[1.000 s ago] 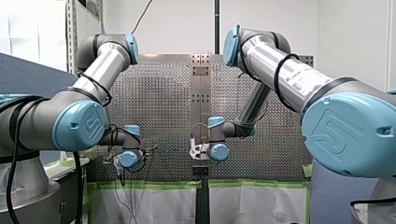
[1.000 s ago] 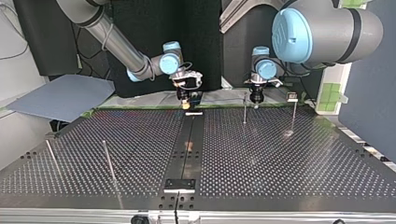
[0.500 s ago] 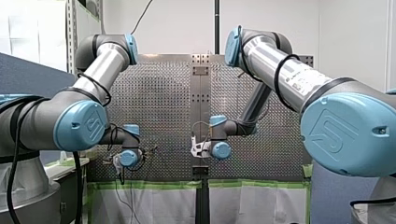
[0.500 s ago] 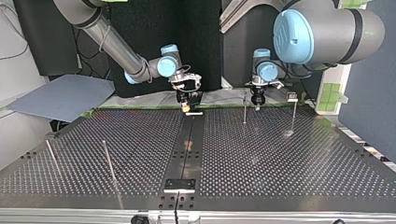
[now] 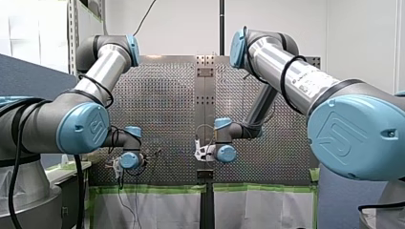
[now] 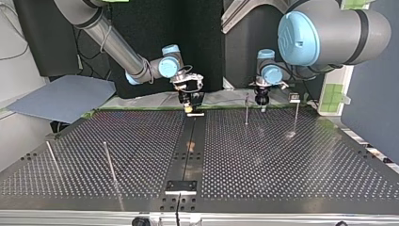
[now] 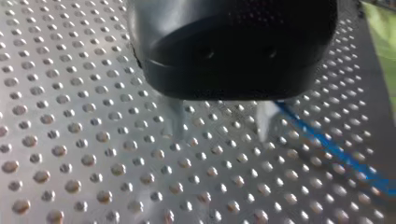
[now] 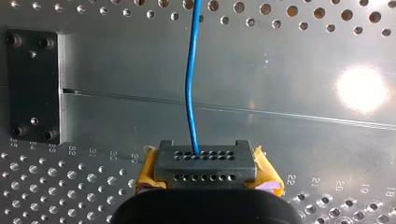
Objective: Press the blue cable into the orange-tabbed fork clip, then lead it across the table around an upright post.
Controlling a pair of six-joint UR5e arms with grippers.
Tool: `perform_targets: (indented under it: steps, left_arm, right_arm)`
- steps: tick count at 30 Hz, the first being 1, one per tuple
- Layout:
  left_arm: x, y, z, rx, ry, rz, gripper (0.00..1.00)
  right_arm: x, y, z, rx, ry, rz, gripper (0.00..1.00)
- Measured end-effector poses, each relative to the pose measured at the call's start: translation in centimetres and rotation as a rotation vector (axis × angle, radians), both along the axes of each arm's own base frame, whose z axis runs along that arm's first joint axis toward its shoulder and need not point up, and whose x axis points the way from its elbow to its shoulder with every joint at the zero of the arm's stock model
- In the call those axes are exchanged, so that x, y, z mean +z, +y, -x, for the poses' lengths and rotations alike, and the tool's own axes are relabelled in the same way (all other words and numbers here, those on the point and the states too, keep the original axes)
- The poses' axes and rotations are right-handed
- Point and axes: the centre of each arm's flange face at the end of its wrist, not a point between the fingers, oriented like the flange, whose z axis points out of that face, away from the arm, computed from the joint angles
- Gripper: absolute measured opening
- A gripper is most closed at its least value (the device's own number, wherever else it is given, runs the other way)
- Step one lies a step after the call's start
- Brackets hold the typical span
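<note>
1. Grips a black connector block (image 8: 205, 163) firmly between the yellow pads (image 8: 145, 176) of my right gripper (image 8: 208, 173), right at the edge of the centre strip (image 8: 261, 93).
2. Leaves my left gripper (image 7: 219, 122) released, its metal fingers (image 7: 173, 119) spread with nothing between them, low over the table (image 6: 282, 160) and well off to one side of the centre strip.
3. Carries the blue cable (image 8: 190, 84) out of the block and straight ahead over the centre strip, about square to its seam, with one mild bend. Long axis crosswise to the strip, free run pointing toward my left gripper's side.
4. In the left wrist view, passes slantwise just outside one finger, not between the pair.
5. Looks like the pick-up before the pressing. Shift my left gripper sideways until the cable lies between its fingers, then close gently. Hold the block end firm so the run goes taut without stretching.
6. Cannot pick out the orange-tabbed fork clip for certain in any view. Locate it first, then line the cable up with its slot and push straight down.
7. Mind the upright post (image 6: 246, 109) standing between my left gripper and the centre strip.
</note>
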Motion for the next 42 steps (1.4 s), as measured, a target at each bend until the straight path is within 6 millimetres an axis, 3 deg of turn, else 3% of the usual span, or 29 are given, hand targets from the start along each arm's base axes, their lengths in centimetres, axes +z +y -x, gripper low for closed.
perform_targets:
  steps: [4,19,42]
  left_arm:
    - [-0.4,0.4,0.7,0.027,0.045,-0.025,0.97]
    - [-2.3,-0.2,6.4,-0.049,0.179,-0.049,0.97]
    - [3.5,-1.1,11.6,-0.084,0.133,-0.006,0.97]
  right_arm:
    - [0.0,0.1,0.0,0.001,0.0,-0.002,0.0]
    - [-0.2,0.3,0.0,0.003,0.01,-0.011,0.0]
    - [-0.2,0.2,0.2,0.0,0.012,-0.017,0.0]
